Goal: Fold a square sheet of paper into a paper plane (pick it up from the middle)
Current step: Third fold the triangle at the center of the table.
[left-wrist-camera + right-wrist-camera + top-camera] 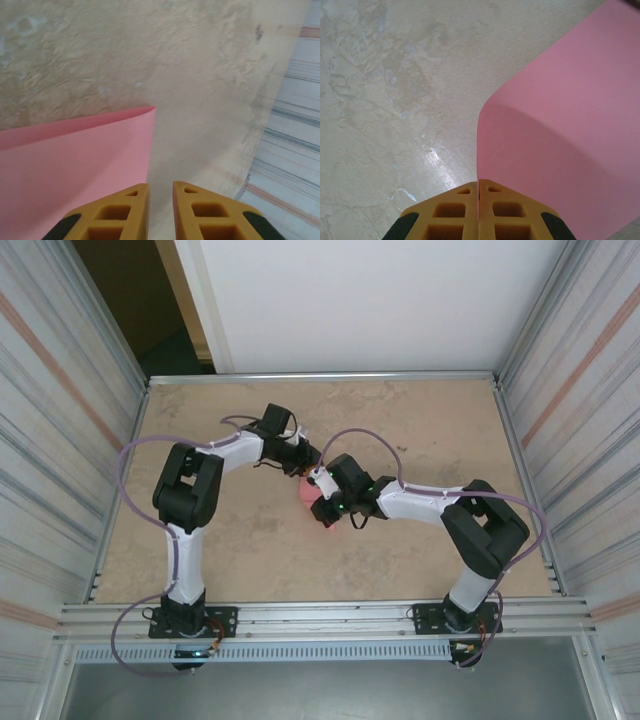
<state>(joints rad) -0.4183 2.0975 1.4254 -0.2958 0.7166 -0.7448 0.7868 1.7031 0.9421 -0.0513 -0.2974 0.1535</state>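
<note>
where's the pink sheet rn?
Centre of the top view: the pink sheet sits between the shut right end effector, which appears to pinch its edge, and the left end effector, beside its corner.

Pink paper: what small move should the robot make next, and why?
Probably slide the left fingers sideways onto the free edge of the pink paper: they stand slightly apart beside it, gripping nothing, while the shut right fingers seem to pinch another edge.
</note>
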